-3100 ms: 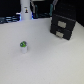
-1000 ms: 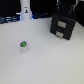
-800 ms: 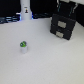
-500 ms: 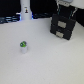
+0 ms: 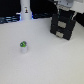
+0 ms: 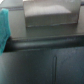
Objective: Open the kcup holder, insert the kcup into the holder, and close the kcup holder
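On white table: kcup upright, green top; kcup holder black, boxy.

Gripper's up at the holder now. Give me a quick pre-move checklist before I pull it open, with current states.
1. Gripper positioned at the kcup holder: ok, it sits at the holder's top in the exterior view.
2. Fingers closed on a handle: cannot tell, the wrist view is blurred and shows mostly dark surfaces.
3. Holder drawer shut: ok as far as the exterior view shows; no slots exposed.
4. Kcup upright and apart from the holder: ok, standing on the table toward the exterior view's left.
5. Table in front of the holder free for the drawer: ok.
6. White arm base away from the holder: ok.
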Controlling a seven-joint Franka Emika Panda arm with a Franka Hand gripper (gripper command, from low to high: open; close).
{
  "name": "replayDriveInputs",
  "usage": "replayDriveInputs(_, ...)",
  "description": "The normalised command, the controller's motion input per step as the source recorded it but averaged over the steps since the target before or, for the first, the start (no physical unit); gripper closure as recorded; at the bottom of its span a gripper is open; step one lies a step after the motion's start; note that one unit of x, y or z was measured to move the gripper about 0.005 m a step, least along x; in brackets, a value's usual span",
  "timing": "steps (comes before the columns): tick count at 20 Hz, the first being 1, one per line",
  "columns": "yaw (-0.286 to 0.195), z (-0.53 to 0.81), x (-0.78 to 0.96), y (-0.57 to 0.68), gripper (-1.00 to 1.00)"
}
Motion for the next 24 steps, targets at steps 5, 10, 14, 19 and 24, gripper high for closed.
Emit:
replayDriveInputs(5, -0.006, -0.31, -0.32, 0.03, -1.0)
replayDriveInputs(10, 0.002, 0.05, 0.02, -0.44, -1.0)
replayDriveInputs(14, 0.001, 0.03, -0.05, -0.36, -1.0)
replayDriveInputs(19, 0.0, -0.44, -0.26, 0.14, -1.0)
replayDriveInputs(24, 0.001, -0.44, -0.19, 0.17, -1.0)
